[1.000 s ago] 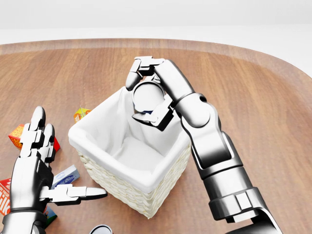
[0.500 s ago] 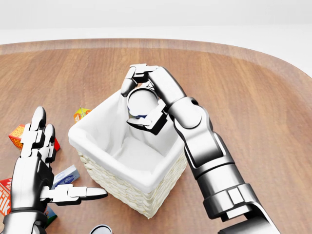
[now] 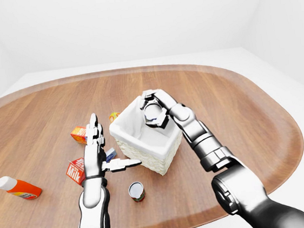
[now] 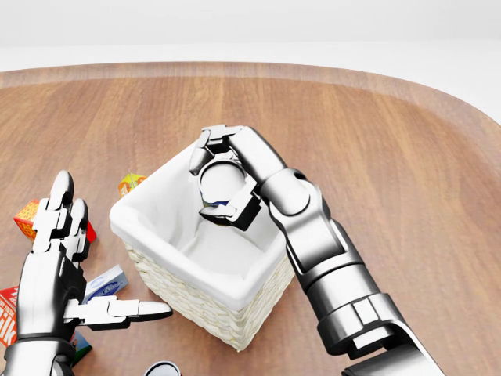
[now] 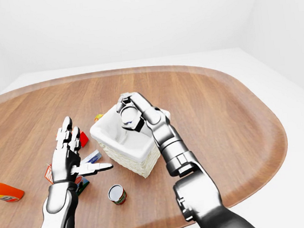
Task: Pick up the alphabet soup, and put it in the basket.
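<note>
- Head view: the right hand (image 4: 227, 176) hangs over the open mouth of the basket (image 4: 235, 294), fingers clamped round the alphabet soup (image 4: 221, 182), whose pale round end faces the camera
- The can sits above the white liner, toward the basket's top-right rim in this view, not resting on the bottom
- The basket is a woven white one with a cloth lining; it stands near the middle of the wooden table (image 4: 407, 157), well in from every edge
- The left hand (image 4: 59, 270) is held just left of the basket, fingers close together and straight, thumb pointing at the basket wall, holding nothing
- Left-eye view: a milk carton (image 3: 74, 170) lies beside the left wrist, an orange box (image 3: 78, 134) toward the table's left side beyond it
- An orange bottle with a white cap (image 3: 17, 188) lies near the left edge of the table
- A second can (image 3: 136, 191) stands upright between the basket and the table's near edge
</note>
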